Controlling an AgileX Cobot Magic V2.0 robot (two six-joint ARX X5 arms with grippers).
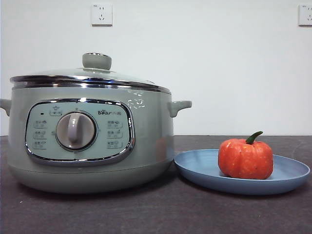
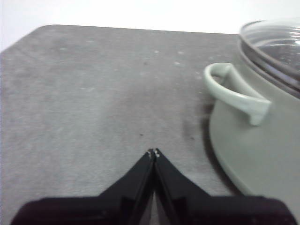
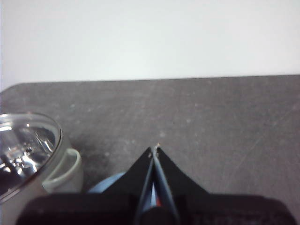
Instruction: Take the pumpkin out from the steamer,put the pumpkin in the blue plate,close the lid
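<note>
The orange-red pumpkin (image 1: pixel 245 158) with its green stem sits on the blue plate (image 1: pixel 200 165) at the right of the front view. The sage-green steamer (image 1: pixel 92 136) stands at the left, and the glass lid (image 1: pixel 92 75) with its green knob rests on its rim. My left gripper (image 2: pixel 153 152) is shut and empty above the bare table, beside the steamer's side handle (image 2: pixel 234 93). My right gripper (image 3: pixel 155 150) is shut and empty, above the plate's edge (image 3: pixel 110 183); the steamer's other handle (image 3: pixel 65 171) and the lid (image 3: pixel 23 150) show beside it. Neither arm shows in the front view.
The dark grey table (image 1: pixel 146 214) runs to a white wall with two sockets (image 1: pixel 101 14). The plate sits close against the steamer's right side.
</note>
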